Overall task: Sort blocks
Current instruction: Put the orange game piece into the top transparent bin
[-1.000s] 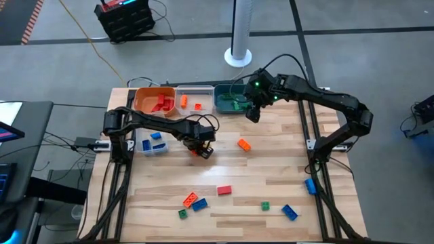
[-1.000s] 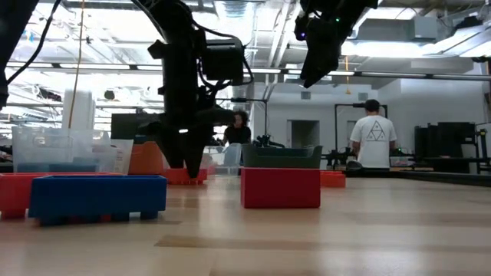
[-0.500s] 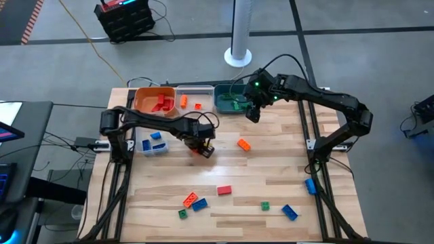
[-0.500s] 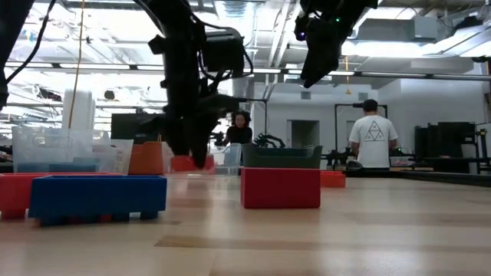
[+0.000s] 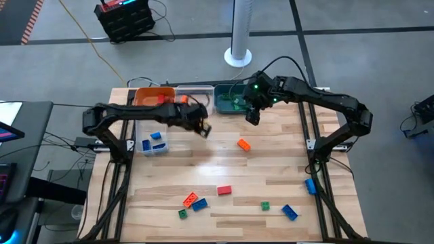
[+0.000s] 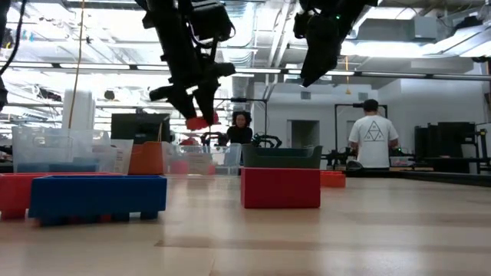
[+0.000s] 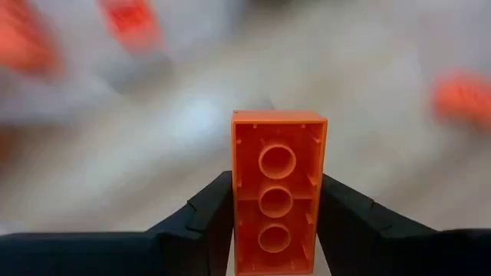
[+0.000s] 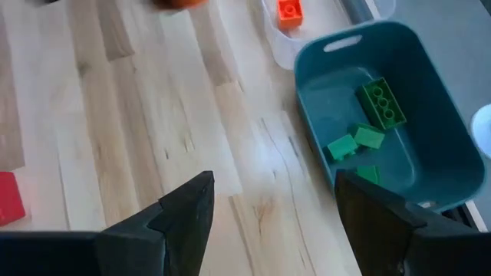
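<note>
My left gripper is shut on a red-orange brick and holds it in the air above the table, in front of the clear bin. In the low view the brick shows below the fingertips. My right gripper hangs open and empty over the table, just before the teal bin, which holds green bricks. Loose bricks lie flat on the table: an orange one in the middle and a red one nearer the front. My left gripper pinches the brick's two long sides between its two fingers, at the end nearer the wrist. The fingers slant down and lie along the brick, whose far end juts out past them. The hollow underside faces the wrist camera. The brick is lifted clear.
An orange bin with red bricks stands at the far left, beside the clear bin. A small clear bin with blue bricks sits at the left edge. Several orange, blue and green bricks lie near the front edge. People stand in the room behind.
My left gripper has risen from the table and gone toward the far edge and the bins, tipping as it went. The red-orange brick came up with it and now hangs clear of the table. My right arm has kept still.
</note>
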